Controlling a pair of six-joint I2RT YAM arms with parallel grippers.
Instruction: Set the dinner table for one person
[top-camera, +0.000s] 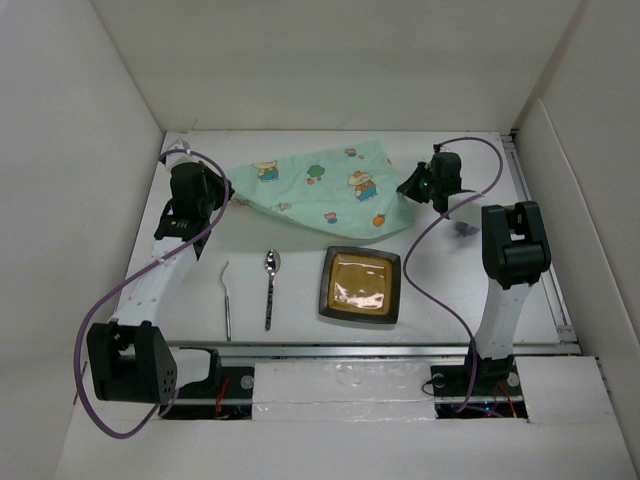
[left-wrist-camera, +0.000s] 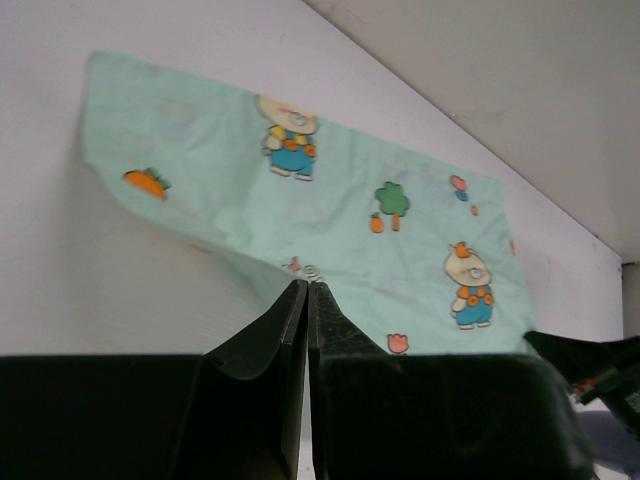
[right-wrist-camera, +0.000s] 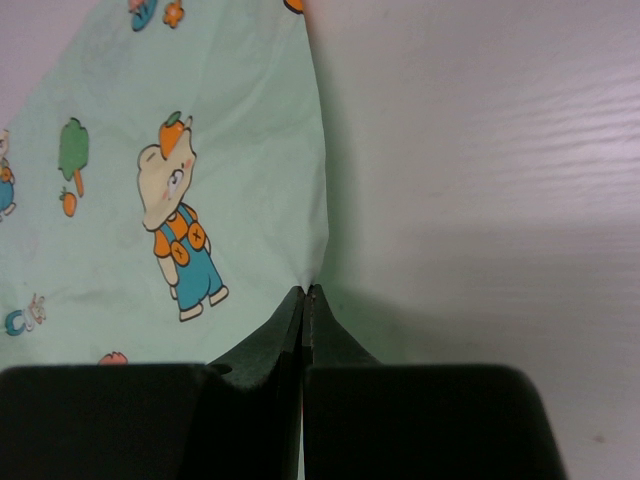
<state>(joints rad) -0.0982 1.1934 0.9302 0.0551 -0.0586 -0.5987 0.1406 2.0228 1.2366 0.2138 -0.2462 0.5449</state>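
Now left end effector (left-wrist-camera: 308, 285) and right end effector (right-wrist-camera: 305, 292), both closed, only the right on a cloth mat (top-camera: 320, 190) edge.

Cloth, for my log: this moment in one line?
left tool: shut, empty; right tool: shut on cloth; plate, spoon, fork: on table

The right gripper (right-wrist-camera: 307, 293) has its two dark fingers pressed flat together, and their tips pinch the right-hand edge of the mint-green cloth mat (right-wrist-camera: 200, 150), which spreads up and to the left from them. Left of and above the tips the cloth bears a printed cartoon figure (right-wrist-camera: 178, 215) in blue overalls, with a small green tree (right-wrist-camera: 73, 150) farther left. To the right of the fingers lies the bare white dinner table (right-wrist-camera: 480, 200), where the cloth's edge casts a soft shadow just beside the tips.
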